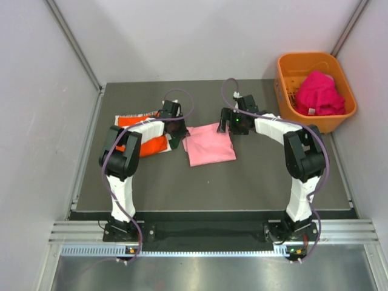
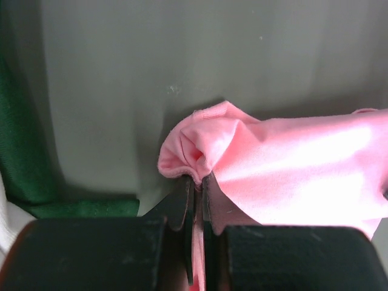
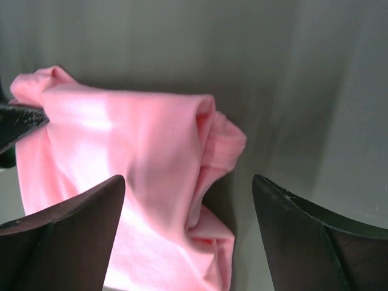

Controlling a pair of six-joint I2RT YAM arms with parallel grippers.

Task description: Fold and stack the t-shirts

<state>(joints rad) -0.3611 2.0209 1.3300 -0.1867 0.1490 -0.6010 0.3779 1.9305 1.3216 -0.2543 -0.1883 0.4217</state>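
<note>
Pink shirt (image 1: 209,145) lies folded on the table (image 1: 254,176); left gripper (image 2: 197,183) pinches its corner; right gripper (image 3: 189,182) spread above it; lay that seemingly bunched corner flat before letting go

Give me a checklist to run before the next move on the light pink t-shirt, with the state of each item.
1. Grip: left gripper shut on an edge of the light pink cloth t-shirt: ok.
2. Other hand: right gripper open, gripping nothing: ok.
3. Fold tidy: not ok, the cloth is bunched at the pinched edge.
4. Stack top free: cannot tell, the left arm covers part of the stack of orange, white and dark green cloth shirts.
5. Basket emptied: not ok, magenta cloth shirts lie in the orange plastic basket.
</note>
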